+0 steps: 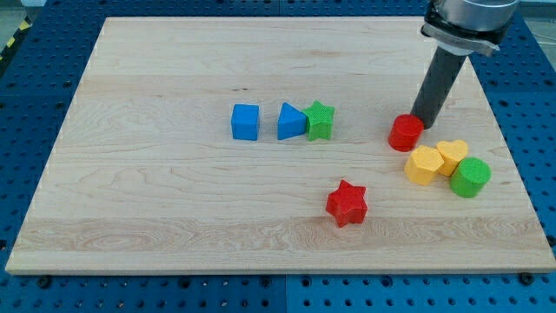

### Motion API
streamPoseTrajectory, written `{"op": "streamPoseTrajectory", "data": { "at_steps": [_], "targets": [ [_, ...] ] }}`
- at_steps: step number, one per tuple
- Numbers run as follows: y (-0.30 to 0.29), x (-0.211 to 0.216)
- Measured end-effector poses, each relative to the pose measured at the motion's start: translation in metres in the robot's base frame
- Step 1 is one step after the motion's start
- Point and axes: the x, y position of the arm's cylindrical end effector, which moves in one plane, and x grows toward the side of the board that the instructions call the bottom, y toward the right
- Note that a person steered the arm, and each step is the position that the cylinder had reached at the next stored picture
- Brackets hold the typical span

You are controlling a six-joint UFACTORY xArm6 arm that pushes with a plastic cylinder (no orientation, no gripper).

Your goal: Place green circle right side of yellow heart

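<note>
In the camera view, we see our dark rod coming down from the view's top right onto the wooden board [174, 78]. My tip [423, 119] sits at the upper right edge of the red cylinder [405, 133], touching it or very nearly so; the block's top hides the exact contact. We carry no claw at all, only this straight rod, so there is nothing to call wide, narrow or holding.

The green circle [470, 177] lies near the board's right edge, at about four o'clock from my tip and well apart from it. It touches the yellow heart [451, 155], lying at roughly four o'clock from that heart. A second yellow block [424, 165], of rounded many-sided shape, presses against the heart at about eight o'clock from it. The red cylinder stands just beside this yellow pair, at ten o'clock from them.

Near the board's middle we see a row: a blue cube [246, 122], then a small gap, then a blue triangle [291, 122] touching a green star [320, 121] at its three o'clock. A red star [347, 203] lies alone at about five o'clock from the green star.
</note>
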Motion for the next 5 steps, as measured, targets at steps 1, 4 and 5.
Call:
{"op": "streamPoseTrajectory", "data": {
  "at_steps": [1, 4, 5],
  "targets": [
    [-0.023, 0.018],
    [-0.065, 0.099],
    [-0.013, 0.115]
  ]
}}
